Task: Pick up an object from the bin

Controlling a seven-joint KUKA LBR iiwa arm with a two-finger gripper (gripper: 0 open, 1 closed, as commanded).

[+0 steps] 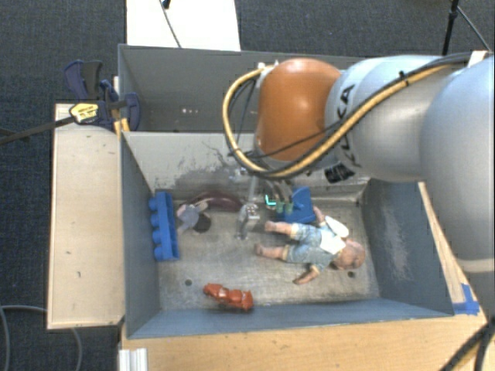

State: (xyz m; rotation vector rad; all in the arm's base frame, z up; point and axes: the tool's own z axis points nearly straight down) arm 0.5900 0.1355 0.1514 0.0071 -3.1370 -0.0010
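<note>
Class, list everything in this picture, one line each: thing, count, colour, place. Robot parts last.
Bin: one, grey.
Brick: one, blue, by the left wall.
Small figure: one, purple and dark, right of the brick.
Doll: one, light-blue clothes, lying mid-right.
Block: one, blue, behind the doll, partly hidden.
Toy: one, red-brown, by the near wall.
Arm: one, silver with orange cover, from the right.
Tool: one, grey, beside the doll's feet.
</note>
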